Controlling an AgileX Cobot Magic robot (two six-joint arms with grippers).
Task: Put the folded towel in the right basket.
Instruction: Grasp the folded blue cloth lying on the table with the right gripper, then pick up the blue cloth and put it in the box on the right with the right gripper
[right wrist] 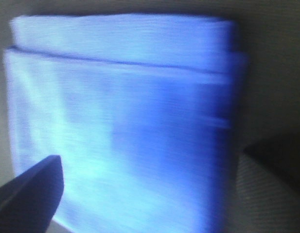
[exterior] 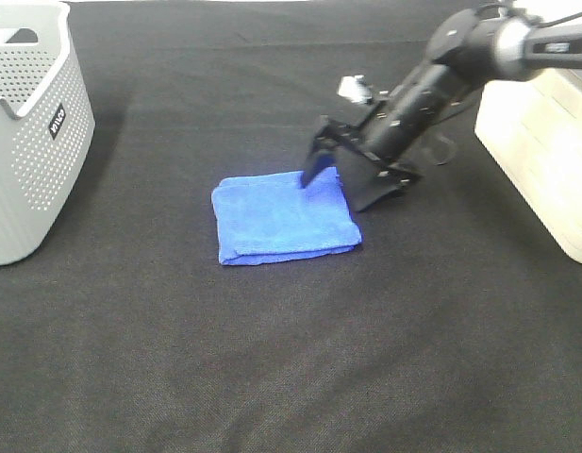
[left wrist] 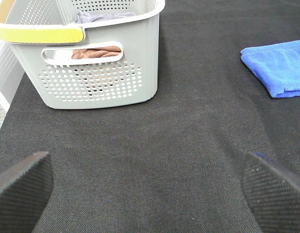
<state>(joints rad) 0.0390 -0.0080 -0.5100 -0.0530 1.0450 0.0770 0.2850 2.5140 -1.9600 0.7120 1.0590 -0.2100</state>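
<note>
The folded blue terry towel [exterior: 285,217] is seen lying flat on the black cloth-covered table [exterior: 272,377], and the right gripper [exterior: 340,189] is set down right at it. Its jaws are spread wide and nothing is held yet. One finger [exterior: 309,172] is planted on the towel's far corner, while the other is placed on the cloth just outside the towel's edge. The edge is thus straddled, presumably so that all the stacked layers can be pinched together when the jaws are closed. In the blurred right wrist view, the towel [right wrist: 120,121] is shown filling the space ahead of the jaws, with the fold lines at its far side. The pale cream rectangular basket [exterior: 545,160], judged to be the target, is found behind the gripper on the arm's own side, so only a short carry would be needed. The left gripper [left wrist: 147,194] is held back well above bare cloth, its jaws also wide apart and empty. The grey perforated plastic basket [left wrist: 101,63] is seen ahead of them, and the towel [left wrist: 278,65] well off to one side, so the working area is left clear.
</note>
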